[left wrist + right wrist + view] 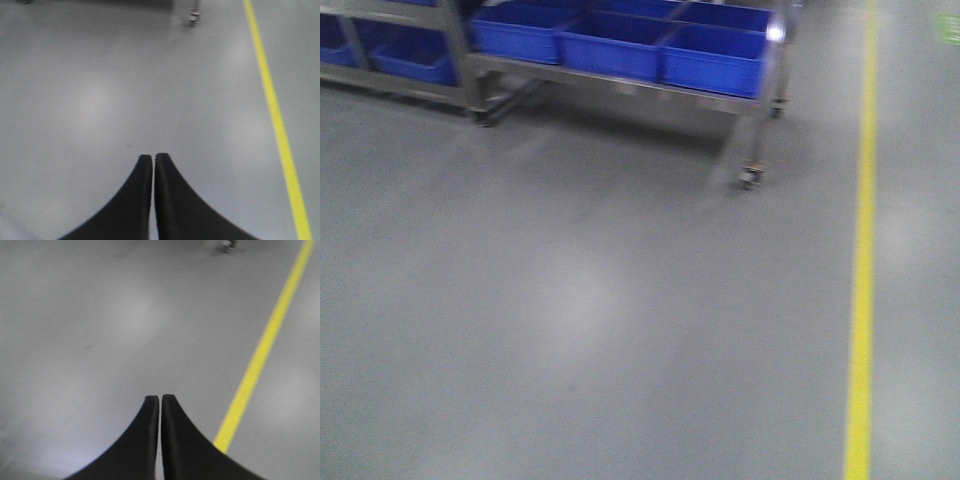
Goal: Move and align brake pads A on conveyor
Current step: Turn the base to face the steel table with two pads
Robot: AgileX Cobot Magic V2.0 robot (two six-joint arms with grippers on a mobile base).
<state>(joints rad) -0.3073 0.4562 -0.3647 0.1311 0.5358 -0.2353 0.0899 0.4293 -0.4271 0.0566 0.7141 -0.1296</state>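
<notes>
The brake pads A and the conveyor are out of view in every frame. My left gripper is shut with nothing between its black fingers, hanging over smooth grey floor. My right gripper is likewise shut and empty above the same floor. Neither gripper shows in the front-facing view, which is blurred.
A yellow floor line runs along the right, also the yellow line in the left wrist view and the yellow line in the right. A metal rack on casters holds several blue bins at the back.
</notes>
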